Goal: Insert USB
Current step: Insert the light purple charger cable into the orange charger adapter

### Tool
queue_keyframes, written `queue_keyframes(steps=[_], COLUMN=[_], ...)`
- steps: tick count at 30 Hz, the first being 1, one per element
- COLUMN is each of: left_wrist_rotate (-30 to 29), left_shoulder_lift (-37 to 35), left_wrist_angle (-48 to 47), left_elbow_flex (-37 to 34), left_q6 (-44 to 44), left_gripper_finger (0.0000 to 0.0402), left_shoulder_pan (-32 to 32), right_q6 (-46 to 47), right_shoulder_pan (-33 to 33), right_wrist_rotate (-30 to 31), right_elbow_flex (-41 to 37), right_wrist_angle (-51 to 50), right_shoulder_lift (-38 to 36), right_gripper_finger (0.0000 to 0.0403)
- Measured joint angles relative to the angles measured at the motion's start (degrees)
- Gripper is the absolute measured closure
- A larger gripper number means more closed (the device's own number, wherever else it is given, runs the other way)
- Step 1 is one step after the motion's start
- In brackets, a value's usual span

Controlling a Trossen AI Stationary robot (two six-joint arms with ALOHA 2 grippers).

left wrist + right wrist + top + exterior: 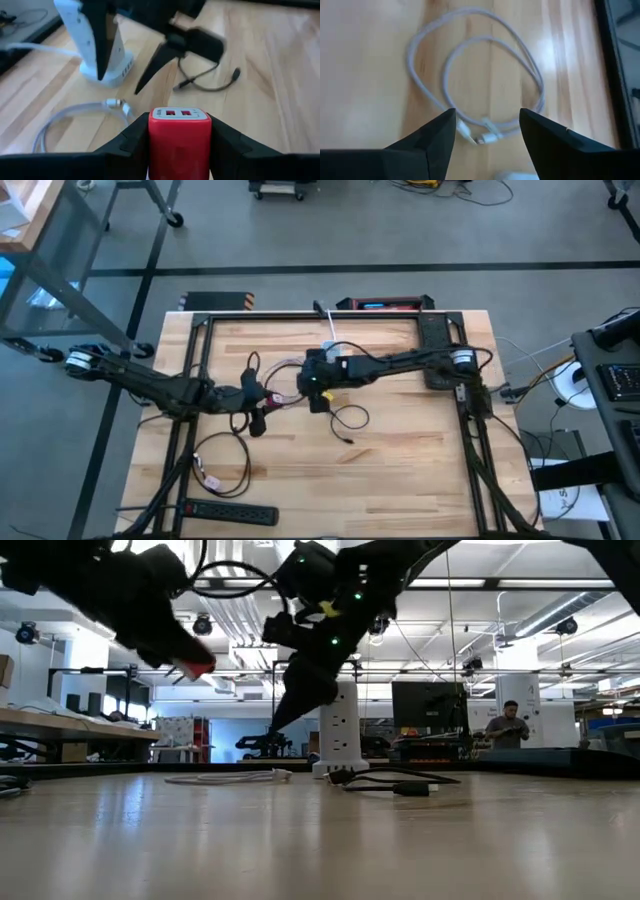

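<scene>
Left gripper clamps red charger — right gripper (spread) over cable.

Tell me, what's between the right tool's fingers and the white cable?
Nothing. In the right wrist view, the open right tool hangs above the coiled white cable; only bare wooden table shows.

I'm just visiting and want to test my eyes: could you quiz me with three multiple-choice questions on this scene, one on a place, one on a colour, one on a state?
1. Where does the white cable lie?
A. on the table
B. on the floor
C. in a box

2. What colour is the charger in the left gripper?
A. blue
B. red
C. green

3. How is the right gripper?
A. shut on the cable
B. open, empty
C. holding the charger

Answers: A, it coils on the wood; B, its body is red; B, its fingers stand apart above the cable.
</scene>
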Motion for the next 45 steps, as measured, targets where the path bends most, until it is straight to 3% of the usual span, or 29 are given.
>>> queue_keyframes(steps=[5,10,16,25,32,39,45], left_wrist_rotate=[-1.44,-1.54,0.56,5.45,6.0,5.98,6.0], left_shoulder_lift=[0.83,3.16,8.04,10.09,10.4,10.36,10.36], left_wrist_angle=[0.6,2.04,17.07,19.91,21.29,21.81,23.57], left_elbow_flex=[-2.75,-6.71,-13.15,-11.79,-11.46,-11.46,-11.46], left_q6=[-5.21,-8.86,-5.59,-0.92,1.31,2.89,5.1], left_gripper_finger=[0.0262,0.0266,0.0268,0.0268,0.0268,0.0266,0.0268], left_shoulder_pan=[0.12,0.17,0.0,-0.04,-0.04,-0.04,-0.4], right_q6=[-0.64,0.58,-0.87,-5.95,-11.08,-11.25,-6.99], right_shoulder_pan=[-0.34,-0.44,-0.46,-0.56,-0.73,-0.75,0.57], right_wrist_rotate=[5.28,0.13,-1.5,1.1,1.28,-0.73,-0.33], right_elbow_flex=[6.52,9.88,11.77,11.95,11.97,11.88,12.19], right_wrist_angle=[-5.83,-7.67,-13.62,-14.37,-13.32,-12.49,-15.27], right_shoulder_lift=[4.38,7.61,10.45,11.91,12.61,12.63,10.12], right_gripper_finger=[0.0208,0.0219,0.0234,0.0263,0.031,0.0384,0.0396])
